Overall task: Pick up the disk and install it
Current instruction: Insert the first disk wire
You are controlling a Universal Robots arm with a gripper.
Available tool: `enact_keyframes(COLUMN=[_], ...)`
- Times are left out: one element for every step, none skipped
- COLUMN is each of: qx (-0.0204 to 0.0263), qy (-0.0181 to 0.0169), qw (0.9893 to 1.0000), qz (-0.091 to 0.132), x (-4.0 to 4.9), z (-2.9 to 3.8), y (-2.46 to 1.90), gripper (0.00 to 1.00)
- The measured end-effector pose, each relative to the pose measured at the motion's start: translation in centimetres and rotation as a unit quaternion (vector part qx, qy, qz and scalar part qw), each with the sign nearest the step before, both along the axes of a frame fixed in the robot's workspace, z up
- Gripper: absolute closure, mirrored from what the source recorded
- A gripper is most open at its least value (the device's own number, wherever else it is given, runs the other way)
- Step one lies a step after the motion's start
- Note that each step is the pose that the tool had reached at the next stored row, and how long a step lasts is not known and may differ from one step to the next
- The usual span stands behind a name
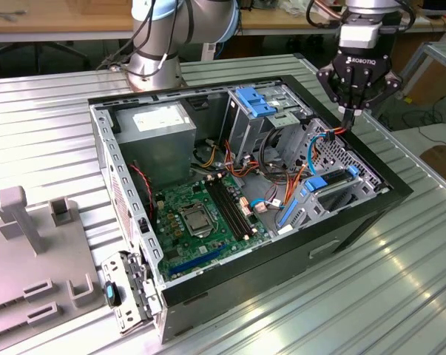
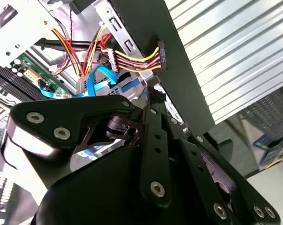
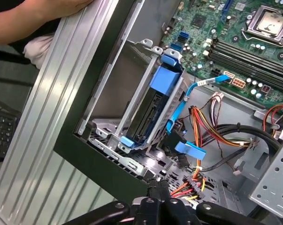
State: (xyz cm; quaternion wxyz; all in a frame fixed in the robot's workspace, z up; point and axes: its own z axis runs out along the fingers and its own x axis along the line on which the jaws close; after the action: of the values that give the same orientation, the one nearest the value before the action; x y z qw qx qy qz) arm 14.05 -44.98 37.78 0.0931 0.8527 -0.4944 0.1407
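- Exterior view: your gripper (image 1: pixel 349 112) hangs over the far corner of the open computer case (image 1: pixel 282 255), on the exterior view's right. Its fingers are pinched together with nothing between them. The motherboard (image 1: pixel 200 214) lies flat inside the case.
- Second wrist view: you see the gripper (image 2: pixel 150 105) from close behind, its fingers meeting near a bundle of red and yellow power wires (image 2: pixel 136 58) by the case's dark wall.
- First wrist view: here you get the disk (image 3: pixel 149 112). It stands on edge in the metal bay (image 3: pixel 125 110) beside the case wall, apart from the gripper (image 3: pixel 153 187). A person's arm (image 3: pixel 33 14) rests at the table's edge.
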Motion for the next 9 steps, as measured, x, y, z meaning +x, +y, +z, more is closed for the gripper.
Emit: enact_keyframes(qx=[0.0,0.0,0.0001,0.0,0.0,0.0,0.0001,0.0,-0.0016], qy=[0.0003,0.0005,0.001,0.0013,0.0015,0.0018,0.0021,0.0023,0.0024], qw=[0.9999,0.9998,0.9996,0.9994,0.9991,0.9988,0.9985,0.9983,0.9982], qz=[0.011,0.018,0.029,0.036,0.043,0.049,0.054,0.058,0.06], x=[0.0,0.0,0.0,0.0,0.0,0.0,0.0,0.02,0.03], z=[-0.04,-0.07,-0.11,-0.12,-0.14,-0.16,-0.18,-0.21,-0.22], y=[0.01,0.02,0.04,0.06,0.08,0.1,0.12,0.14,0.16], gripper=[0.89,0.89,0.89,0.89,0.89,0.89,0.89,0.89,0.89])
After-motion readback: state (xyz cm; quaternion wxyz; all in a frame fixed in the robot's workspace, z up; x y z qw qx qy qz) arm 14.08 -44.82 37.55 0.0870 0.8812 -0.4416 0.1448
